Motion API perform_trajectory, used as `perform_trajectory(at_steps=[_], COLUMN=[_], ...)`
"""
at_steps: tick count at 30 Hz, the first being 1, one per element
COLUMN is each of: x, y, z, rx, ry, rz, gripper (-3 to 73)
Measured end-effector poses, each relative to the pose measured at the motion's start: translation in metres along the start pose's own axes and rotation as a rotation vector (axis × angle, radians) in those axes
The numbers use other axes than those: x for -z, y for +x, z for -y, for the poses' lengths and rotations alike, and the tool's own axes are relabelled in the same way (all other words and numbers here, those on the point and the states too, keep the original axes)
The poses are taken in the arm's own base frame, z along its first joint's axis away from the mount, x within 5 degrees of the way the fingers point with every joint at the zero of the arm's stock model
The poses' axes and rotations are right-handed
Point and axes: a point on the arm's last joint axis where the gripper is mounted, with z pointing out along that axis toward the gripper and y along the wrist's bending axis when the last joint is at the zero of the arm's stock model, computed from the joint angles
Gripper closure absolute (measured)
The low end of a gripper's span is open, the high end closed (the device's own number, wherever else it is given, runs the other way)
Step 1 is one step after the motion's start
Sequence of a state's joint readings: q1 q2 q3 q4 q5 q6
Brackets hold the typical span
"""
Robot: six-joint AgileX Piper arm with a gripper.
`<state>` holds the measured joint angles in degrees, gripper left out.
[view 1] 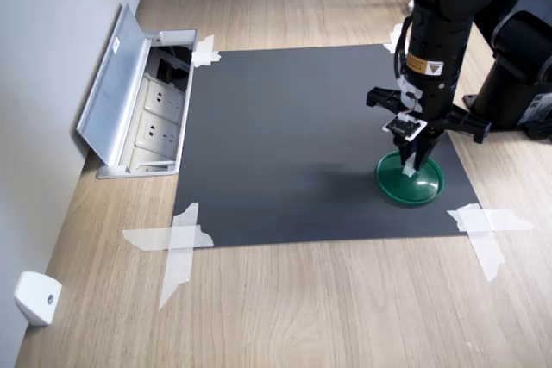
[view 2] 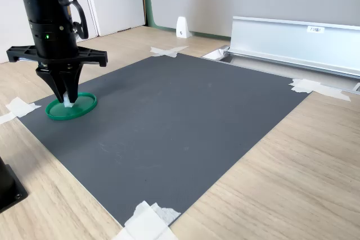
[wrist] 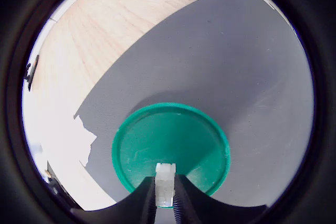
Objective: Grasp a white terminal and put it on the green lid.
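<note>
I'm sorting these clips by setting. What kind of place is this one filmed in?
Probably an office or lab desk set up for robot trials: a dark mat taped onto a wood-look table top, an open desk socket box by the partition, and the gripper above a green lid.

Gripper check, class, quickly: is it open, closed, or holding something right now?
Gripper: closed on the white terminal, held just above the green lid.
</note>
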<state>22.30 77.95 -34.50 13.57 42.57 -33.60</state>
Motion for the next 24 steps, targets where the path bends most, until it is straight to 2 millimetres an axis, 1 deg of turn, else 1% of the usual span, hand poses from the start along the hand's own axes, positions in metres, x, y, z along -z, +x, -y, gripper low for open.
perform_trajectory(at_steps=[2, 4, 12, 15, 18, 20, 22, 24], x=[0.0, 0.0, 0.0, 0.0, 0.007, 0.017, 0.033, 0.051], y=[0.0, -0.001, -0.001, -0.002, -0.009, -0.018, -0.026, -0.033], z=[-0.001, -0.002, -0.001, 0.0, 0.002, 0.003, 0.004, 0.004], rx=[0.01, 0.018, 0.051, 0.048, -0.005, -0.047, -0.069, -0.088], ry=[-0.011, -0.019, -0.012, 0.004, 0.005, 0.006, 0.03, 0.055], rz=[0.003, 0.007, 0.007, 0.019, 0.03, 0.059, 0.124, 0.202], gripper=[56.4, 51.5, 22.9, 16.1, 13.6, 13.6, 15.2, 20.2])
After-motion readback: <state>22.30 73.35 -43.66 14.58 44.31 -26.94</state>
